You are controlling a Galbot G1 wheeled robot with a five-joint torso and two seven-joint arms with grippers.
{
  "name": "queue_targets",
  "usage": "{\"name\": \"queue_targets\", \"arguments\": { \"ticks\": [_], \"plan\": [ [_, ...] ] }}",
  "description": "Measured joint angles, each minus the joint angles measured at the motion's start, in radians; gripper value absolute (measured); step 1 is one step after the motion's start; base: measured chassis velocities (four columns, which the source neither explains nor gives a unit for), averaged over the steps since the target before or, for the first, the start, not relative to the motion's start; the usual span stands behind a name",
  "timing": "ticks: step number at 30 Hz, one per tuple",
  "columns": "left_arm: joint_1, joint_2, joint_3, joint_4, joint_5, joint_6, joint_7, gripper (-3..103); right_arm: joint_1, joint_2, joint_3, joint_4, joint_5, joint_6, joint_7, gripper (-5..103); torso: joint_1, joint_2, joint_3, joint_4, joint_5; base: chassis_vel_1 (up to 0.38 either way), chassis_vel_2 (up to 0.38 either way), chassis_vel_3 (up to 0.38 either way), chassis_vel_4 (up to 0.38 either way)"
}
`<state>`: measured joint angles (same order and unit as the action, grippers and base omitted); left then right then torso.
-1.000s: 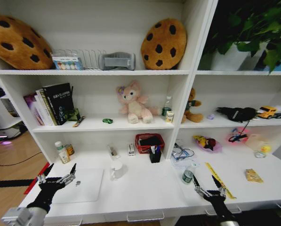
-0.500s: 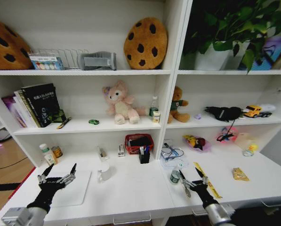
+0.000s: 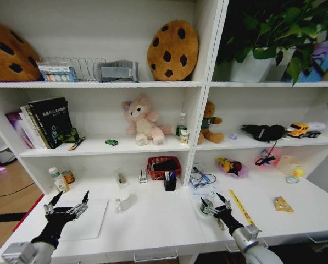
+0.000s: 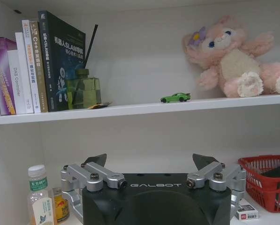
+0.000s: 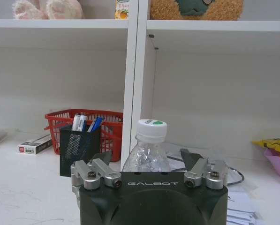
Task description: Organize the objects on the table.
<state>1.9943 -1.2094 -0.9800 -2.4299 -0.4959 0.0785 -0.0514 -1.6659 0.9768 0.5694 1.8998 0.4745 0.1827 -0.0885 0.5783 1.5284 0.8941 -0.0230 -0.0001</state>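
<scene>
My right gripper (image 3: 215, 207) stands open over the white table (image 3: 158, 223), right up against a small clear jar (image 3: 209, 200) with a green-marked lid. In the right wrist view the jar (image 5: 149, 151) stands upright just ahead of the right gripper (image 5: 146, 157), between the lines of its spread fingers. At the table's left end my left gripper (image 3: 65, 208) hangs open over a shut silver laptop (image 3: 90, 220). A tiny green toy car (image 3: 111, 142) sits on the shelf above, also seen from the left wrist (image 4: 176, 97). Pens stand in a black holder (image 3: 170, 182).
A red basket (image 3: 163, 165), a white mug (image 3: 123, 201) and small bottles (image 3: 57, 179) sit at the back of the table. A yellow ruler (image 3: 240, 206) lies right of the jar. Cables (image 3: 199, 177) lie behind it. A shelf upright (image 5: 132, 79) rises behind the jar.
The head camera has shifted. My right gripper has moved forward and to the left, up to the jar. The left gripper keeps its place over the laptop.
</scene>
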Motion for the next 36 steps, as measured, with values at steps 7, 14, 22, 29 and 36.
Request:
{"name": "queue_targets", "arguments": {
  "ticks": [7,14,22,29,36],
  "plan": [
    [0.000,0.000,0.000,0.000,0.000,0.000,0.000,100,-0.008,0.012,0.004,0.000,-0.004,0.001,0.005,62,0.000,0.000,0.000,0.0000,0.0000,0.000,0.000,0.000,0.000],
    [0.000,0.000,0.000,0.000,0.000,0.000,0.000,100,-0.016,0.020,0.006,0.002,-0.010,0.001,0.009,36,0.000,0.000,0.000,0.0000,0.0000,0.000,0.000,0.000,0.000],
    [0.000,0.000,0.000,0.000,0.000,0.000,0.000,100,-0.135,0.034,0.070,0.127,-0.002,0.021,-0.014,22,0.000,0.000,0.000,0.0004,0.0002,0.000,0.000,0.000,0.000],
    [0.000,0.000,0.000,0.000,0.000,0.000,0.000,100,-0.514,0.187,0.217,0.247,-0.152,0.249,-0.068,22,0.000,0.000,0.000,-0.0008,-0.0004,0.000,0.000,0.000,0.000],
    [0.000,0.000,0.000,0.000,0.000,0.000,-0.001,100,-0.624,0.242,0.176,0.078,-0.256,0.435,0.024,22,0.000,0.000,0.000,0.0000,0.0003,0.000,0.000,0.000,0.000]
  ]
}}
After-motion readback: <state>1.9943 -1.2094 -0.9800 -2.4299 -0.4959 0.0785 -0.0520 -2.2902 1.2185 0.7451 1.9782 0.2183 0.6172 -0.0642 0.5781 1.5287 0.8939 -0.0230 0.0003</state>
